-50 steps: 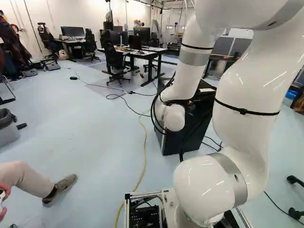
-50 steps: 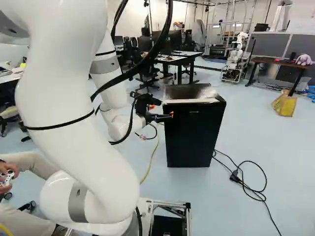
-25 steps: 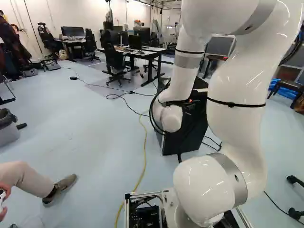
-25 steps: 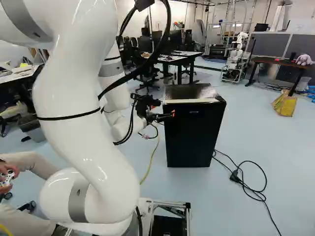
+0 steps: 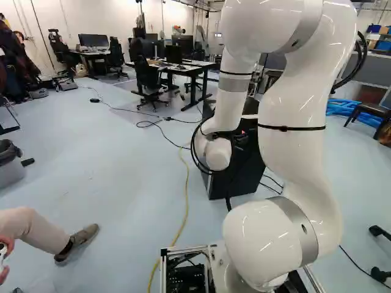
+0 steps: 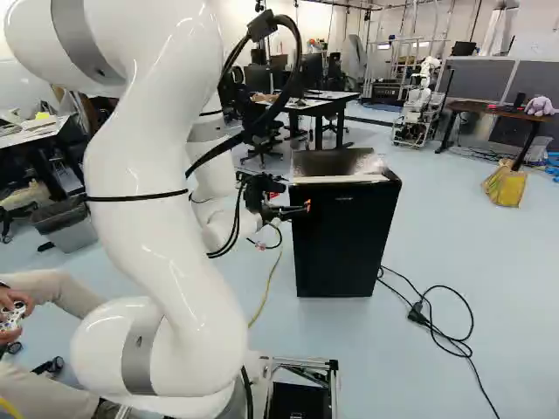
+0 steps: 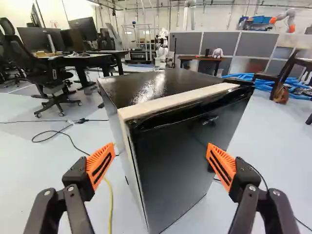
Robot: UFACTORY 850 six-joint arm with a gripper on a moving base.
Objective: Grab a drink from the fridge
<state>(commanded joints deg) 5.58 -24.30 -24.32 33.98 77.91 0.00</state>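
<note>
In the right base view, my gripper [image 6: 299, 209] is at the upper left front edge of the black fridge [image 6: 346, 249]. The wrist view shows the gripper [image 7: 161, 157] open, its orange pads wide apart with nothing held. Ahead of it, the fridge [image 7: 178, 158] stands upright with its door closed; the vertical front edge on its side lies within the gap as seen from the wrist. Whether a fingertip touches the fridge, I cannot tell. The fridge's inside is hidden, and no drink is in view.
Black cables [image 6: 454, 336] lie on the floor beside the fridge, and a yellow cable [image 5: 185, 201] runs along its other side. Desks with chairs [image 5: 146, 79] stand behind. Another robot [image 6: 419, 105] stands far back. A black computer-like box [image 5: 186, 279] is on the base.
The arm's upper links have swung left in the left base view and right in the right base view. The gripper has barely shifted beside the fridge. The base and fridge have stayed put.
</note>
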